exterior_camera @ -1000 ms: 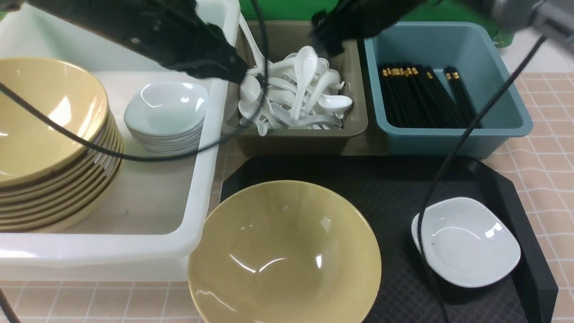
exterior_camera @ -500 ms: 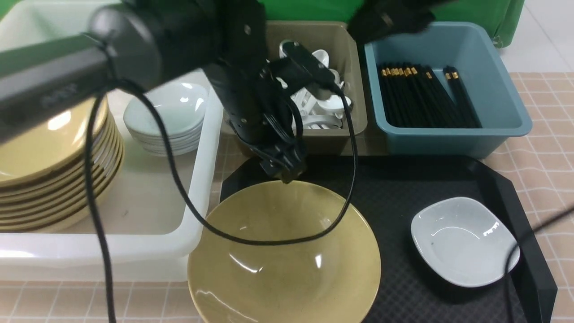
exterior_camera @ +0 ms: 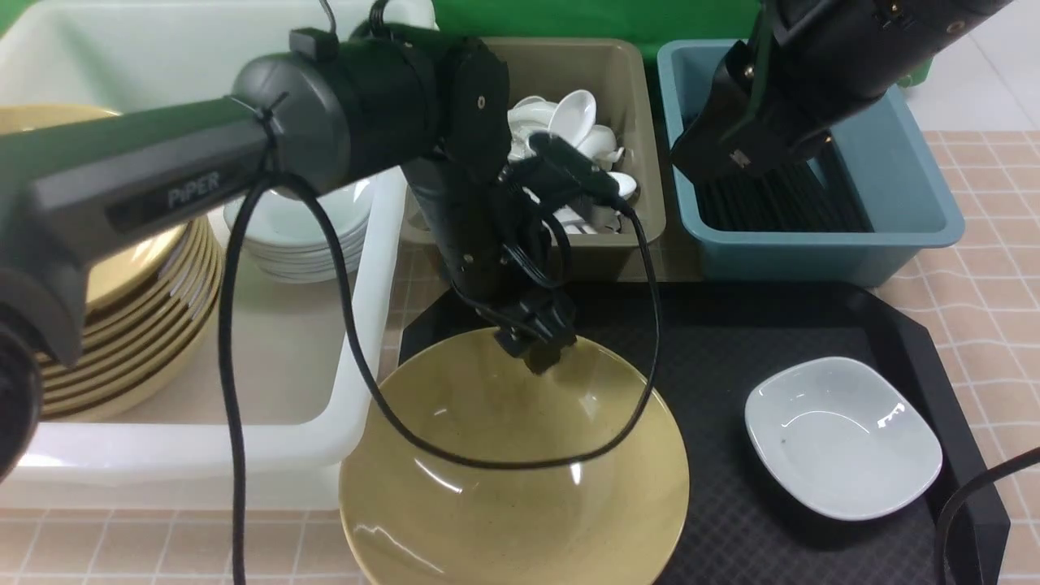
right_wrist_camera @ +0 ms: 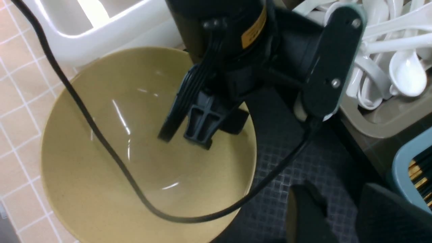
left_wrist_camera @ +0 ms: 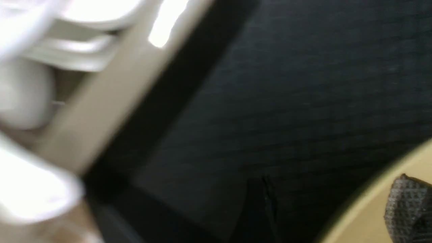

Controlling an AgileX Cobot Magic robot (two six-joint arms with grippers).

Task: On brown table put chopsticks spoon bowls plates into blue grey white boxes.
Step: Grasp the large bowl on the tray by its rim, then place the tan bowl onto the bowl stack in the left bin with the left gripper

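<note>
Begin at the left, where the white tub (exterior_camera: 122, 463) holds the stacked bowls (exterior_camera: 146, 325) on its left side and the stacked plates (exterior_camera: 301, 244) near its right wall. The left fingers (exterior_camera: 540, 353) point down at the far rim of the loose bowl (exterior_camera: 504, 487). This bowl sits on the left part of the black tray (exterior_camera: 731, 325) and overhangs the tray's left edge above the tabletop (exterior_camera: 991, 325). These fingers stand apart, one inside the rim and one outside it, and you cannot tell whether they touch it. Behind the tray, the grey bin (exterior_camera: 609, 73) holds a heap of spoons (exterior_camera: 573, 114). Beside it, the blue bin (exterior_camera: 910, 195) holds the chopsticks (exterior_camera: 780, 203). The right fingers (right_wrist_camera: 303, 212) hover over the blue bin's left side, spread apart with nothing between them. A single plate (exterior_camera: 841, 435) lies on the right part of the tray.
</note>
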